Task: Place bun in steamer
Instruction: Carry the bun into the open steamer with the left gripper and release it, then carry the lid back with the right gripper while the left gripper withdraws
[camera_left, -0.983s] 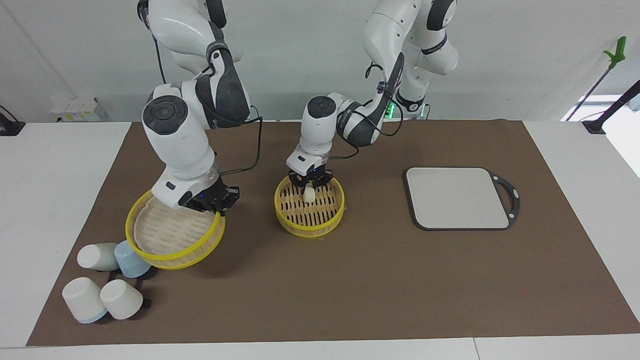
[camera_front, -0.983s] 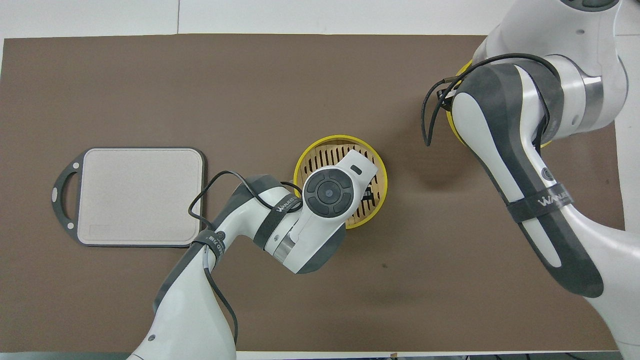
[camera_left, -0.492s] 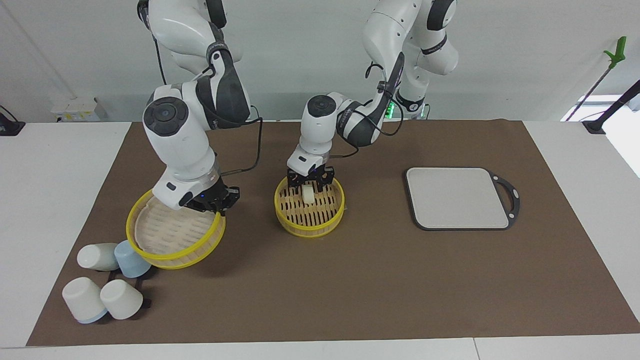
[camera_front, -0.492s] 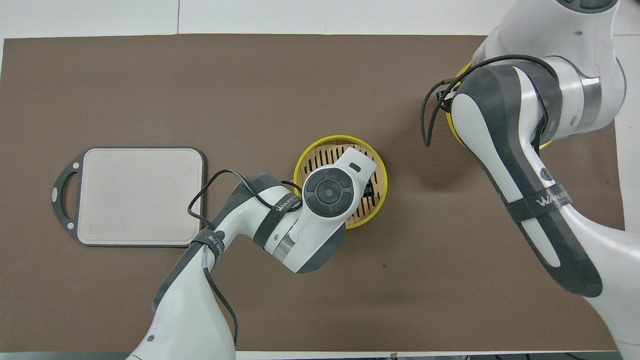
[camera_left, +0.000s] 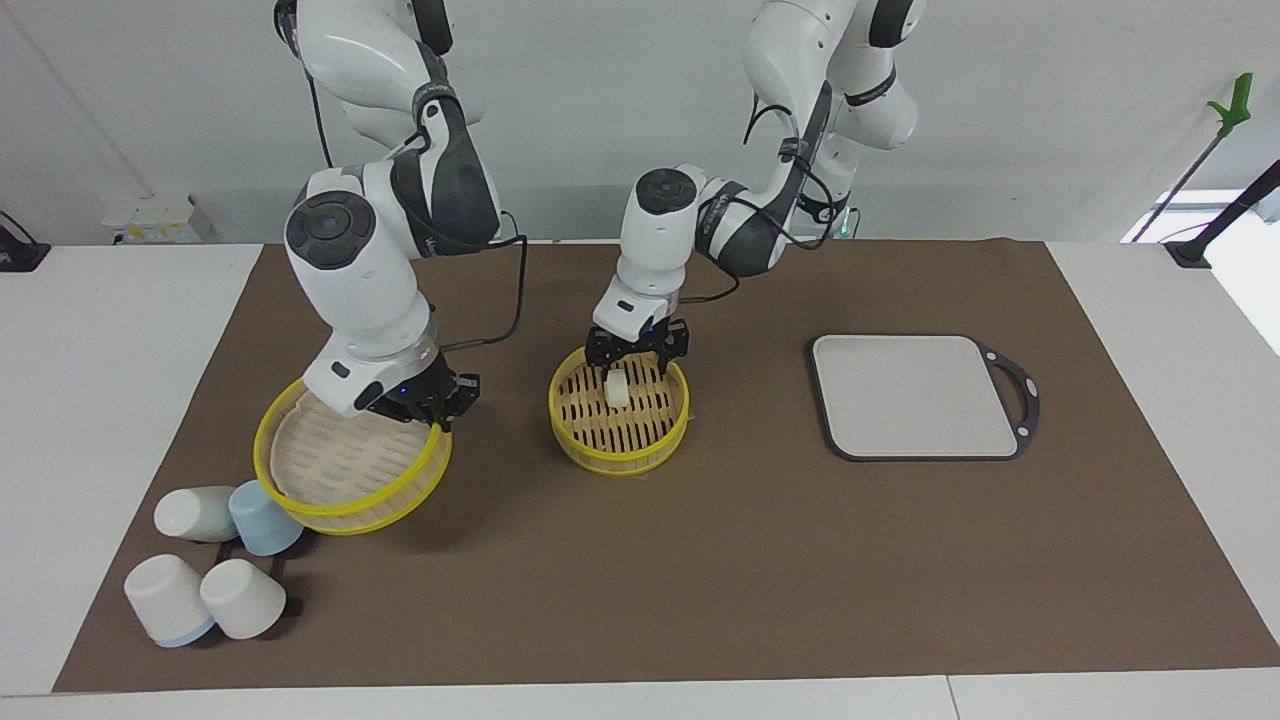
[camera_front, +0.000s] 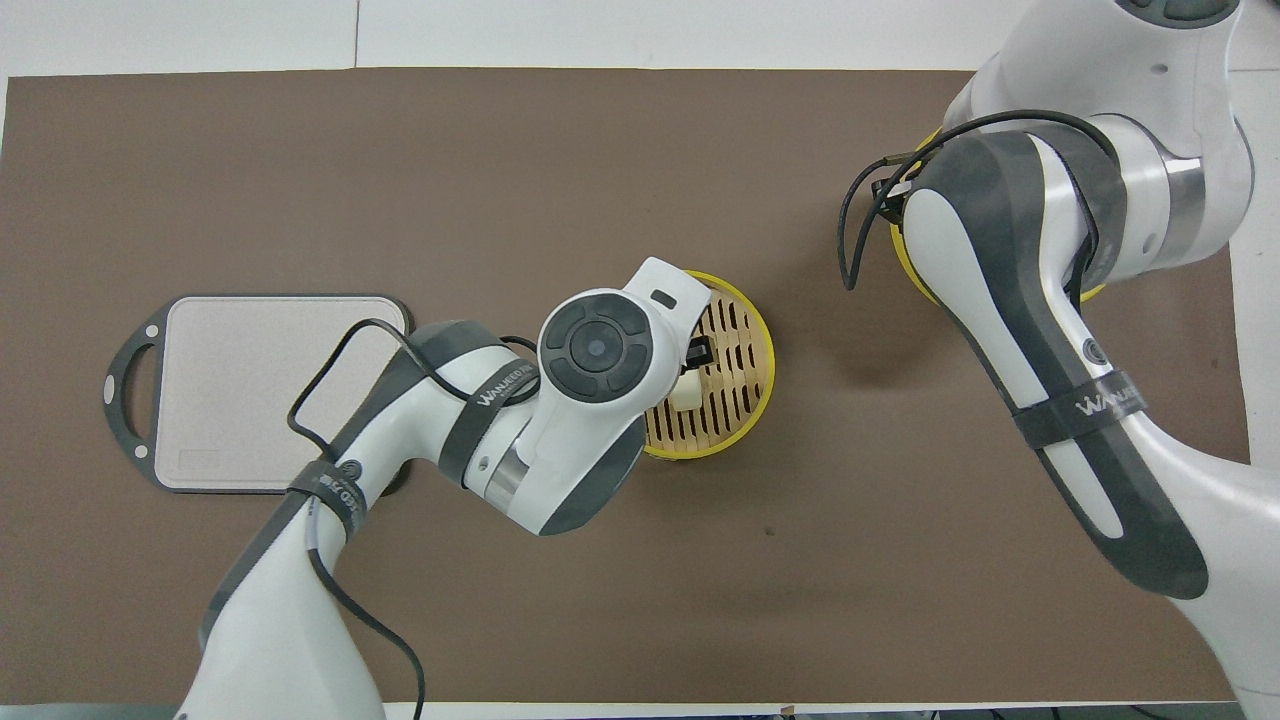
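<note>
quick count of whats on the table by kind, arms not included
steamer tiers: 2, one holding the bun, one at the right gripper
bun: 1
cups: 4
grey board with black handle: 1
total: 8

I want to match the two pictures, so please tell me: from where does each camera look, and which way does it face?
Facing view: high across the table, looking back at the robots; both arms hang from the top, the left gripper over the bun.
Overhead view: above the robots' end, looking steeply down; both arms enter from the bottom.
Shared: the steamer, the bun and the grey board, half a turn apart.
</note>
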